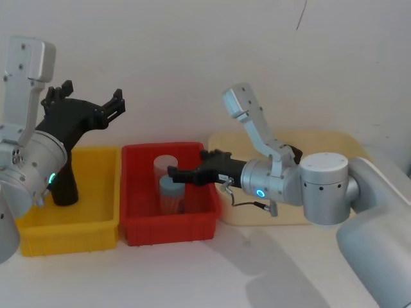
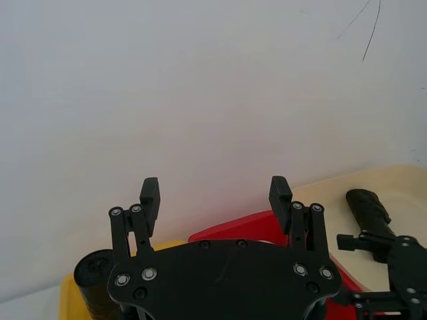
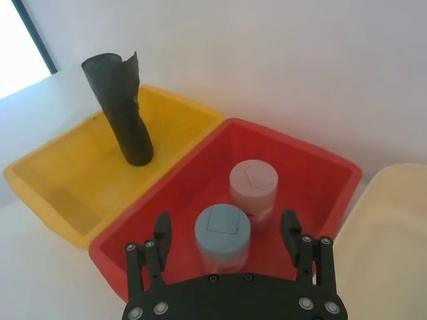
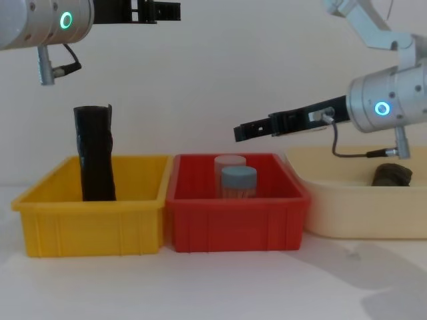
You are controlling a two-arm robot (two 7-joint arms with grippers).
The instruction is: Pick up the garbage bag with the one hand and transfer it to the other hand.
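Left gripper (image 1: 91, 95) hangs spread wide, high over the yellow bin (image 4: 87, 220); right gripper (image 3: 225, 225), also spread, reaches over the red bin (image 4: 233, 220); garbage bag (image 4: 392, 175) lies near its wrist, in the cream tray (image 4: 360, 213).

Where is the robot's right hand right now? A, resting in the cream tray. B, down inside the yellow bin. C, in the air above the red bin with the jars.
C: the right hand hangs open above the red bin, with the blue-lidded jar under its fingertips. The left hand is raised high, open.
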